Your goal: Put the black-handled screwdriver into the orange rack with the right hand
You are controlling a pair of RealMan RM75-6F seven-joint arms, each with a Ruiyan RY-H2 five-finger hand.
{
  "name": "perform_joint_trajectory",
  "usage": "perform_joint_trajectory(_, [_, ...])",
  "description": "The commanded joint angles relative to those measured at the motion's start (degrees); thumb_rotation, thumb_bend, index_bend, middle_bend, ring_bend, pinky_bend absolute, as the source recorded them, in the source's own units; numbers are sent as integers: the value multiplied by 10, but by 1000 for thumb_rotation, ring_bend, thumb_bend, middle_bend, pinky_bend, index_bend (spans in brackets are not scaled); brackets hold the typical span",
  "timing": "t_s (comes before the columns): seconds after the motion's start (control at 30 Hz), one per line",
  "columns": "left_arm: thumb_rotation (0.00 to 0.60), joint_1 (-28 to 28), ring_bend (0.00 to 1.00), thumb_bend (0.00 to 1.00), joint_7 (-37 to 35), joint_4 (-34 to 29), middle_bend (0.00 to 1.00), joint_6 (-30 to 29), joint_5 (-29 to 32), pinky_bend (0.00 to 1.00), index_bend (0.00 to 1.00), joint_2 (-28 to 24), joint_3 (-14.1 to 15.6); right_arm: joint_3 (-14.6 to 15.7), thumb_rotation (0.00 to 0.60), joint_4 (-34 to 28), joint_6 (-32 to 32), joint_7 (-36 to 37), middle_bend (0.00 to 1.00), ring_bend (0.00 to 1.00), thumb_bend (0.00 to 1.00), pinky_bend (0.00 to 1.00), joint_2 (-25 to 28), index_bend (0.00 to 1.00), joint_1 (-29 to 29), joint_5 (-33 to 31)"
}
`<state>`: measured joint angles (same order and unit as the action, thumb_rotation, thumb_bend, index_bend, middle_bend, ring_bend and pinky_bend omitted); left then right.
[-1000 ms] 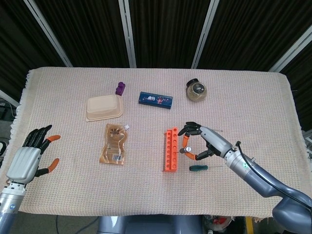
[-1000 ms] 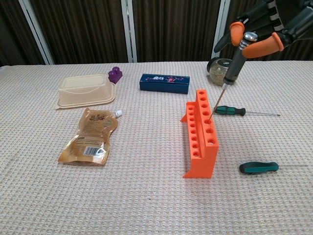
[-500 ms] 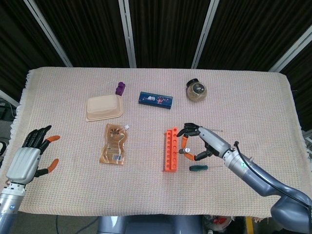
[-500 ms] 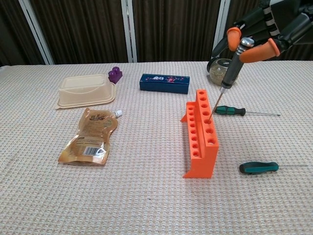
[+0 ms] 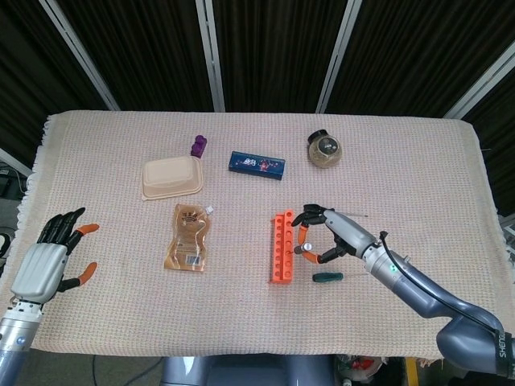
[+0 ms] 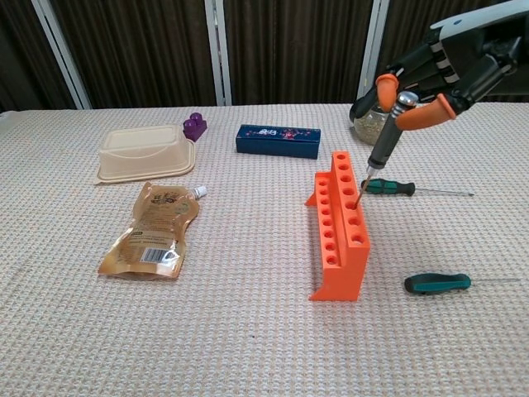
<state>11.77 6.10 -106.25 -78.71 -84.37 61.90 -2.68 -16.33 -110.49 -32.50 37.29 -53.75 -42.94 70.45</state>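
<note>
The black-handled screwdriver (image 6: pixel 384 142) stands tilted, its thin shaft running down into a hole near the middle of the orange rack (image 6: pixel 339 227). My right hand (image 6: pixel 450 66) pinches the screwdriver's silver top between orange-tipped fingers, the other fingers spread above. In the head view the right hand (image 5: pixel 326 234) hovers just right of the rack (image 5: pixel 281 247). My left hand (image 5: pixel 50 262) is held open at the table's front left corner, far from everything, with nothing in it.
Two green-handled screwdrivers lie right of the rack, one (image 6: pixel 388 187) further back and one (image 6: pixel 436 283) nearer. A pouch (image 6: pixel 153 229), beige lidded container (image 6: pixel 145 151), purple piece (image 6: pixel 195 126), blue box (image 6: pixel 278 140) and round jar (image 5: pixel 323 149) lie further off.
My right hand has come down and slightly left with the screwdriver. The shaft has sunk deeper into the rack hole. The left hand has stayed still.
</note>
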Motion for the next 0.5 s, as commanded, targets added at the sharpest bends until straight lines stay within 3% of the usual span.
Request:
perform_joint_trajectory(0.03, [600,0,0,327,-1,1,0,-1,0,0,221,-1,-1,9,600,14,-9,-33,253,0,371,0,-22,682,-9,-26])
perform_joint_trajectory(0.5, [600,0,0,327,2,1,0,-1,1,0,220,-1,-1,26,600,45,-28,-130,250,0,371,0,-70,664,-38,-113])
